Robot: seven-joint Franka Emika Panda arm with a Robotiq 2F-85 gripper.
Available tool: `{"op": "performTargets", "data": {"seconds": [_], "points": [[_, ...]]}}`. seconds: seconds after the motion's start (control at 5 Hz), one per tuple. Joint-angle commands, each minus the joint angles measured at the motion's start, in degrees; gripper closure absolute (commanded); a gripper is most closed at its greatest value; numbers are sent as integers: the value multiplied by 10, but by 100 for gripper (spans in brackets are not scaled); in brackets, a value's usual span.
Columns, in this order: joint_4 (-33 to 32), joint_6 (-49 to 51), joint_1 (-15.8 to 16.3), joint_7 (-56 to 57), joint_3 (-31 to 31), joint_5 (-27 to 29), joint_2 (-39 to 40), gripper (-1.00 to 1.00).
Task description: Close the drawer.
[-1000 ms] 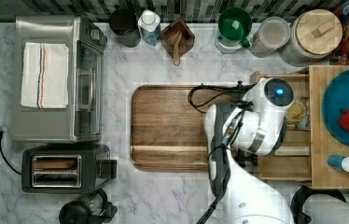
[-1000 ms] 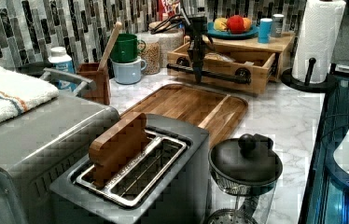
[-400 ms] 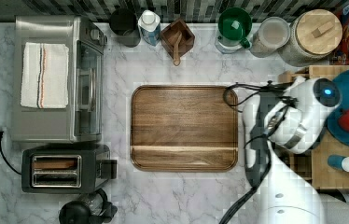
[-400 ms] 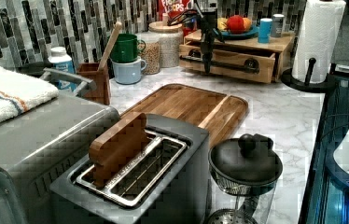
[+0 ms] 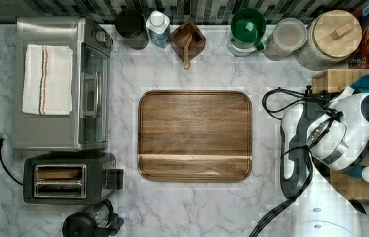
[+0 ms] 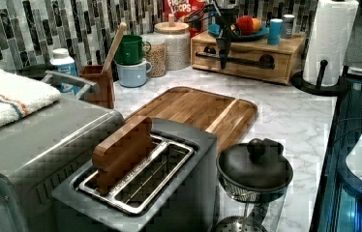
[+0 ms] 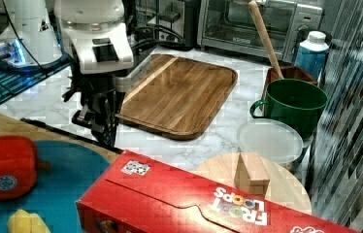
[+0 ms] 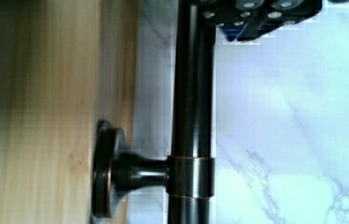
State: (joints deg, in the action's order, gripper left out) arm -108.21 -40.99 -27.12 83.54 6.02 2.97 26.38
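Drawer: the drawer (image 6: 239, 58) sits pushed in, its front flush with the light-wood cabinet at the far end of the marble surface (image 6: 285, 116) in the left view, under the blue plate (image 6: 247, 34).
Handle: the black bar handle (image 8: 192, 112) runs across the drawer front, standing off it on a round post.
Gripper: the gripper (image 6: 224, 52) comes down right at the bar in the left view; the wrist view puts a dark finger (image 8: 266, 14) just against the bar's outer side. Whether it is clamped on the bar or merely pressed against it, I cannot tell.
Arm: white, bent over the cabinet at the top view's right.
Cutting board: the cutting board (image 5: 195, 134) lies flat mid-surface, well apart from the drawer.
Toaster: the toaster (image 6: 140, 179) is nearest in the left view.
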Motion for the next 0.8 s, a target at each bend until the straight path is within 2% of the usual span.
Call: {"op": "performTargets", "data": {"seconds": [0.2, 0.8], "points": [[65, -7, -28, 7, 47, -52, -30, 100], [66, -7, -27, 7, 48, -51, -30, 100]]}}
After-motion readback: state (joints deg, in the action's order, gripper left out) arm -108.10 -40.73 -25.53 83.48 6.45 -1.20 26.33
